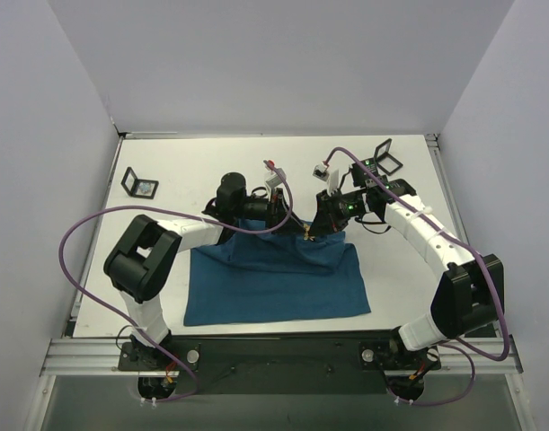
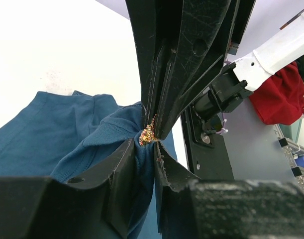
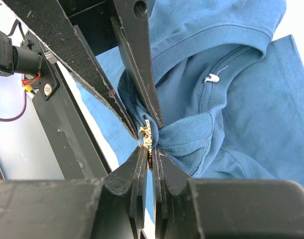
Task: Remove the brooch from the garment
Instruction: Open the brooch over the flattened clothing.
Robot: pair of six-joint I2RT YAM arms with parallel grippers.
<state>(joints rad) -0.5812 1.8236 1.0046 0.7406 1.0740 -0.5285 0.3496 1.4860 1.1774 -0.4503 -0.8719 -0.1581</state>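
Observation:
The dark teal garment (image 1: 274,280) lies flat on the white table, its collar bunched up at the far edge. On that bunched collar sits the tiny gold brooch (image 1: 306,235). My left gripper (image 2: 146,147) is partly open around a fold of the garment (image 2: 57,129) just below the brooch (image 2: 148,134). Reaching in from the opposite side, my right gripper (image 3: 150,152) is shut on the brooch (image 3: 148,135), its tips right against the ribbed collar of the garment (image 3: 241,99). In the top view the left gripper (image 1: 290,223) and right gripper (image 1: 315,228) meet tip to tip.
Two joined black square frames stand at the far left of the table and two more (image 1: 382,162) at the far right. Purple cables loop over both arms. A red cloth (image 2: 281,99) shows beyond the table in the left wrist view.

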